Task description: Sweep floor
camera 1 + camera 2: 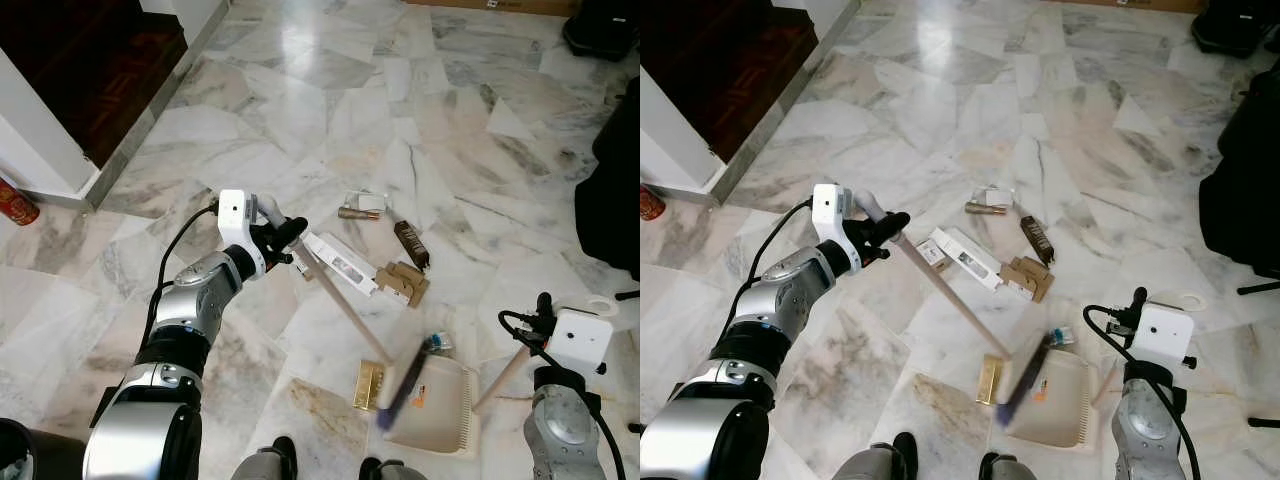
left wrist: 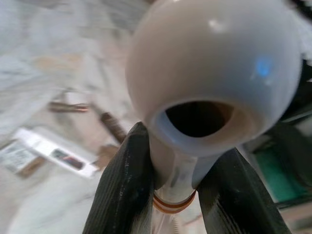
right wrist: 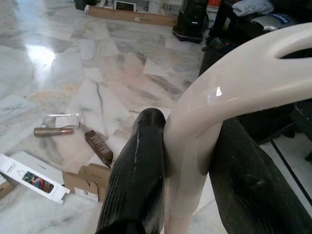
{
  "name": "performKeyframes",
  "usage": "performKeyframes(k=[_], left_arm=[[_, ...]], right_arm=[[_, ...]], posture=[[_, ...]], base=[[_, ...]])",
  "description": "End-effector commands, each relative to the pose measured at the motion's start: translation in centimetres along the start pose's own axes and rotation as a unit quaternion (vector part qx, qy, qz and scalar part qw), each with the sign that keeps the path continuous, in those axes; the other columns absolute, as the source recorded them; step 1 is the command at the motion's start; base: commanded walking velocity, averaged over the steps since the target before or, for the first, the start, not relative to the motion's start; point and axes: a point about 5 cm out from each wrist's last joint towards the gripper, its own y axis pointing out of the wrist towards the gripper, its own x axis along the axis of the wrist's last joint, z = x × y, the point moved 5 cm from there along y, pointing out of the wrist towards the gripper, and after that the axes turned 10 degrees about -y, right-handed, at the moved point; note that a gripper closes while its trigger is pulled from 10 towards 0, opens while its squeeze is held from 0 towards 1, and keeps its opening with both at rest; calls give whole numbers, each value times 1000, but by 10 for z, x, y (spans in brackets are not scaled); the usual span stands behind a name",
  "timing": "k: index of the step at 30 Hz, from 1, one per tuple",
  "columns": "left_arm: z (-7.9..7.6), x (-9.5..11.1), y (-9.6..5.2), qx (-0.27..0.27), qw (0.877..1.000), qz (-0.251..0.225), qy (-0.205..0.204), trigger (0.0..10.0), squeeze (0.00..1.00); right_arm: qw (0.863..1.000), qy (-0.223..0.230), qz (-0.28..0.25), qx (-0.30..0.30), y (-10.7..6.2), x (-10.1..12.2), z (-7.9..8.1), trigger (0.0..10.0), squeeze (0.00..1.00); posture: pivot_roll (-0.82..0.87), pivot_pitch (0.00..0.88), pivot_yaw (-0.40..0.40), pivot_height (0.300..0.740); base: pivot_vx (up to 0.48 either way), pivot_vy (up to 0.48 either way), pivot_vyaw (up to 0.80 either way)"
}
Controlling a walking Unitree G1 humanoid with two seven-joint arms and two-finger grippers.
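Marble floor (image 1: 330, 90) of pale grey and cream slabs, with a dark doorway step at the robot's far left. No writing on any item is sharp enough to read.

Broom (image 1: 345, 310): a long wooden stick running from the left gripper (image 1: 285, 240) down to a dark blue bristle head, blurred, which lies against the front edge of the dustpan. The left gripper's two black fingers (image 2: 122, 190) are closed on the stick just below its rounded white end cap.

Dustpan (image 1: 440, 400): a cream tray lying flat on the floor before the robot's feet, with an orange mark on its surface; whether this is a label or a scrap cannot be told. Its white handle rises toward the right gripper (image 3: 187, 161), whose fingers (image 3: 136, 175) are clamped on either side of the looped grip.

White box (image 1: 340, 265): long and flat, with a small printed picture on its face, lying under the broom stick.

Cardboard pieces (image 1: 402, 283): brown, folded, just beside the white box.

Gold packet (image 1: 368, 385): touching the left edge of the dustpan.

Brown wrapper (image 1: 411, 243): dark, narrow, beyond the cardboard.

Clear packet (image 1: 366, 201) with a bronze tube (image 1: 357, 213) just beside it, farthest from the robot.

Red can (image 1: 15, 203): at the far left by the white wall corner; its print is illegible.
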Motion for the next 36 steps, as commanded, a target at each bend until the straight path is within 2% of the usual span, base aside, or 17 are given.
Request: performKeyframes(k=[1,5,8,12,14,16,18,23,29,34,35,36], left_arm=[[-10,1,-2,-37,999,4,-5,10000,0],[-21,-4,-7,-73,997,24,7,10000,0],[-21,-4,-10,-79,996,31,16,10000,0],[-12,5,-15,-58,997,21,35,10000,0],[-7,25,-15,-35,999,-16,36,10000,0],[-7,36,-15,-28,998,-36,39,10000,0],[-11,42,-16,-38,998,-44,38,10000,0],[-14,44,-16,-45,997,-41,49,10000,0],[-5,56,-20,-13,996,-73,59,10000,0],[3,63,-22,16,993,-93,74,10000,0],[9,63,-24,38,991,-99,87,10000,0],[9,63,-24,38,991,-99,87,10000,0]], right_arm=[[998,-16,51,14,-9,-26,5,10000,0],[999,-14,50,13,-7,-25,5,10000,0],[999,-11,47,10,-5,-24,5,10000,0],[999,16,48,-3,-2,-22,3,10000,0],[998,49,38,-18,1,-17,-1,10000,0],[996,74,34,-30,3,-14,-5,10000,0],[996,78,34,-36,4,-14,-7,10000,0],[996,73,34,-36,7,-15,-6,10000,0],[995,83,29,-38,9,-14,-6,10000,0],[992,115,19,-56,9,-10,-16,10000,0],[988,135,15,-72,8,-8,-25,10000,0],[988,135,15,-72,8,-8,-25,10000,0]], posture=[[45,222,66,740],[50,215,69,740],[58,205,70,740],[64,201,70,740],[73,191,71,740],[77,187,72,740],[79,182,73,740],[86,176,71,740],[90,168,72,740],[88,166,71,740],[83,165,69,740],[83,165,69,740]], base=[[0,0,0],[0,0,0],[0,0,0],[0,0,0],[0,0,0],[0,0,0],[0,0,0],[0,0,0],[0,0,0],[0,0,0],[0,0,0],[0,0,0]])
